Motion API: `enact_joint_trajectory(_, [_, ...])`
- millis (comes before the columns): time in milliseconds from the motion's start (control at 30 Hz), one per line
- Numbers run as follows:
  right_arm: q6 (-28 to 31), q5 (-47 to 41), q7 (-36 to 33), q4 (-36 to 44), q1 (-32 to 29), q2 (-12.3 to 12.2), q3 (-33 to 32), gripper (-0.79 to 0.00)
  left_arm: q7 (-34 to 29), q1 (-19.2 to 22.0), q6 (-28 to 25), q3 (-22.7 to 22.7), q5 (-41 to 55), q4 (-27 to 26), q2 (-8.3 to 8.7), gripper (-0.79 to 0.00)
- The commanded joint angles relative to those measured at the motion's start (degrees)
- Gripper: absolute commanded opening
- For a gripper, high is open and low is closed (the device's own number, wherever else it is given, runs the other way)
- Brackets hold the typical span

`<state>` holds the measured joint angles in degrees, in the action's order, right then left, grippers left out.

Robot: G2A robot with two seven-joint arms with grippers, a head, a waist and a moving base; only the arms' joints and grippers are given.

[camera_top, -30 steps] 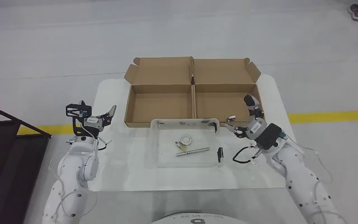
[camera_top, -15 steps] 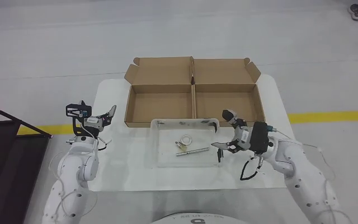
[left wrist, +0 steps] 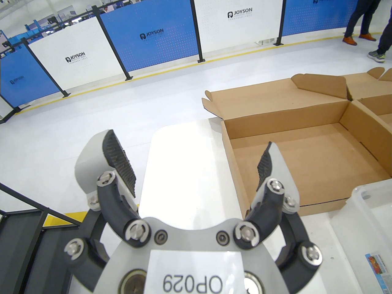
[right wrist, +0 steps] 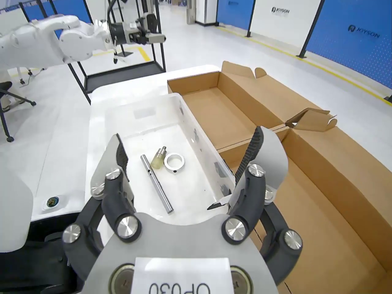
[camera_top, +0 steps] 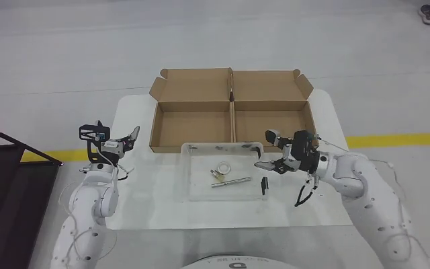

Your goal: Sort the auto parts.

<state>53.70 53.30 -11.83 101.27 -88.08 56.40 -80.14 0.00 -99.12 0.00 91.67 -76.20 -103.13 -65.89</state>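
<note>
On the white desk (camera_top: 148, 195) a clear plastic tray (camera_top: 183, 171) lies in the middle of the frame. Two open cardboard boxes stand side by side just above it, and they touch each other along one wall. The left box (camera_top: 191, 128) and the right box (camera_top: 269, 124) both have their lids folded back, and we see their plain brown floors.

Inside the tray we see the auto parts. A thin metal rod (camera_top: 232, 181) lies near the centre. A pale ring (camera_top: 224, 167) lies just above it in the frame, and a small cylindrical part (camera_top: 217, 175) lies beside the ring. A small black part (camera_top: 264, 185) rests at the right end of the tray, apart from the other three.

The right gripper (camera_top: 264, 151) hangs over the right end of the tray, close to the corner of the right box. Its jaws are spread wide and hold nothing. The left gripper (camera_top: 111, 133) is at the left of the frame, by the left edge of the desk and well apart from the tray. Its jaws are also spread wide, with nothing between them.
</note>
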Motion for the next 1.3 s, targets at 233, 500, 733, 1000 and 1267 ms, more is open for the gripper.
enact_joint_trajectory(233, [-5.1, -1.6, -16.3, -5.3, 11.0, 1.2, 12.2, -0.234, 0.0, 0.0, 0.0, 0.0, 0.0, 0.0, 0.0, 0.0])
enact_joint_trajectory(500, [-7.6, -2.1, -20.9, -11.1, 17.3, 2.6, 19.5, -0.397, 0.0, 0.0, 0.0, 0.0, 0.0, 0.0, 0.0, 0.0])
enact_joint_trajectory(733, [-8.9, -2.1, -21.7, -15.3, 20.8, 4.0, 25.1, -0.425, 0.0, 0.0, 0.0, 0.0, 0.0, 0.0, 0.0, 0.0])
enact_joint_trajectory(1000, [-11.2, -0.9, -20.5, -20.9, 24.6, 5.8, 30.4, -0.428, 0.0, 0.0, 0.0, 0.0, 0.0, 0.0, 0.0, 0.0])
enact_joint_trajectory(1267, [-13.8, 1.0, -18.4, -24.6, 27.1, 7.2, 33.5, -0.434, 0.0, 0.0, 0.0, 0.0, 0.0, 0.0, 0.0, 0.0])
